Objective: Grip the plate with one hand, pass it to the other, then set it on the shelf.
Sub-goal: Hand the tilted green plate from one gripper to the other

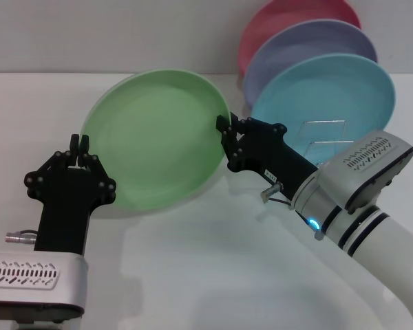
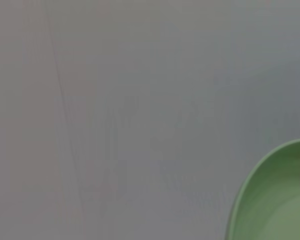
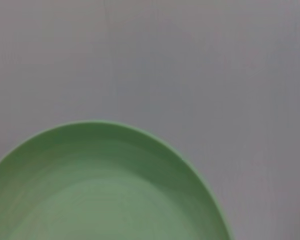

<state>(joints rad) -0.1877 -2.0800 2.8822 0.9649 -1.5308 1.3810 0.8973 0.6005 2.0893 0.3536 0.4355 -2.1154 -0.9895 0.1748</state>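
Note:
The light green plate (image 1: 155, 141) hangs tilted above the white table, its hollow facing me. My left gripper (image 1: 80, 144) stands upright at the plate's left rim, with its fingers pinched on the edge. At the right rim my right gripper (image 1: 227, 129), on the arm with the blue light (image 1: 313, 223), is shut on the edge. Part of the plate (image 3: 100, 195) shows at the lower left of the right wrist view. Only a corner of the plate (image 2: 275, 200) shows in the left wrist view. The wire shelf (image 1: 325, 137) stands behind my right arm, mostly hidden by it.
On the shelf lean a turquoise plate (image 1: 330, 89), a lavender plate (image 1: 310, 45) and a pink plate (image 1: 282, 20), one behind the other at the back right. White table top (image 1: 213, 261) spreads below the arms.

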